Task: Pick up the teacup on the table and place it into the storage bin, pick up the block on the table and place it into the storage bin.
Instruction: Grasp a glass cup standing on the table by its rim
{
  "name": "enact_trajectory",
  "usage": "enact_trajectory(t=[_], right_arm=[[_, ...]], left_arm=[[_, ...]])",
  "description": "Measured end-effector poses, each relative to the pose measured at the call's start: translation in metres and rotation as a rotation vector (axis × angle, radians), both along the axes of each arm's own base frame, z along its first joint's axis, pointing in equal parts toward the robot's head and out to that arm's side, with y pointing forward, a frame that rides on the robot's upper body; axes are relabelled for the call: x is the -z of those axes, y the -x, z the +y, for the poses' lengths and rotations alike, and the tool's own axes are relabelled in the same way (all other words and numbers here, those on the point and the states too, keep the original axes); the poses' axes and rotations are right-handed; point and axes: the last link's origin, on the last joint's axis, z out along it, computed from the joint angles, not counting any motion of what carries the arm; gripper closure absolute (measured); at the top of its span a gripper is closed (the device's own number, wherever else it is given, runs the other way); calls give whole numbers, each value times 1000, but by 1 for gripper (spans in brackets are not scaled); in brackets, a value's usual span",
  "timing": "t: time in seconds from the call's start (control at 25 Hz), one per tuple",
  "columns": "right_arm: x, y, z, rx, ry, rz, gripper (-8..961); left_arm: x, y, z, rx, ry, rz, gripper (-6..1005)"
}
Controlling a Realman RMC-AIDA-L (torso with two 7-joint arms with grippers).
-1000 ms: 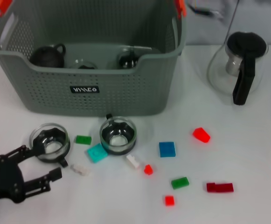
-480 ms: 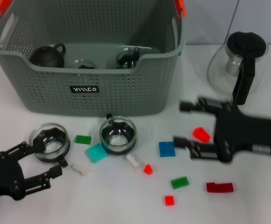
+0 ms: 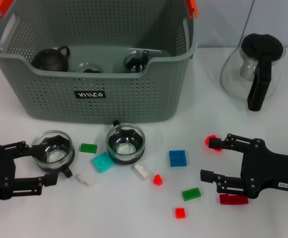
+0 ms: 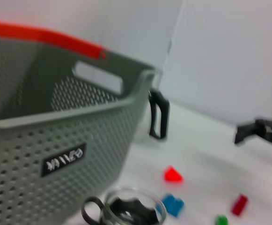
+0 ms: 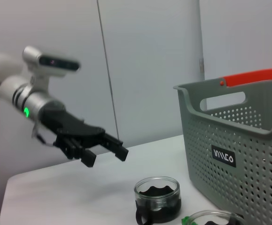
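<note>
Two glass teacups stand in front of the storage bin (image 3: 134, 106): a left one (image 3: 53, 148) and a middle one (image 3: 126, 142). My left gripper (image 3: 40, 162) is open, right beside the left teacup and not holding it. My right gripper (image 3: 207, 159) is open and empty, its far finger over a red block (image 3: 212, 140). Near it lie a blue block (image 3: 177, 158), a green block (image 3: 191, 194) and a dark red block (image 3: 233, 199). The right wrist view shows the left gripper (image 5: 103, 150), the left teacup (image 5: 157, 197) and the bin (image 5: 248, 154).
A glass kettle (image 3: 255, 69) with a black handle stands at the back right. The bin holds a dark teapot (image 3: 51, 59) and glass cups. Cyan (image 3: 103, 162), green (image 3: 88, 148), white (image 3: 142, 171) and small red (image 3: 157, 179) blocks lie between the cups and grippers.
My right arm came into view and moved down and right, settling near the red block. My left gripper shifted a little toward the left teacup. No object has moved.
</note>
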Motion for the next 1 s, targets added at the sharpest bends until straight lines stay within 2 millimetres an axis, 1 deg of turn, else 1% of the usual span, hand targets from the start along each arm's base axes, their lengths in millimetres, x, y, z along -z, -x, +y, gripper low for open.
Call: enact_trajectory(t=[0.08,0.16,0.2,0.24,0.28,0.4,0.56,0.68,0.8,1.0], right_arm=[[0,1,2,-1,-4,-4,133],[0,1,4,0,-6,-8,133],[1,1,5,0,-7,-10,133],[1,1,5,-1,-8,-12,133],[1,1,5,-1,-8,-12,133],[1,2,6,-2,-10,-11,133],[0,3,6,-4,-11,-4,134],[-1,4,7,0,-8,2,134],[-1,5,9,5,-1,6,134],[-1,7,10,1,2,7,134]], left_arm=[[-11,-17,11,33,63,102,156],[-17,-30,21,64,99,196,156],[-17,-30,21,64,99,196,158],[-21,-48,34,113,142,326,160],[-22,-53,38,121,153,359,162],[-20,-69,52,144,208,530,169],[-9,-76,68,134,239,731,177],[-1,-78,75,140,243,812,183],[9,-85,81,167,240,852,189],[30,-90,81,220,282,896,200]])
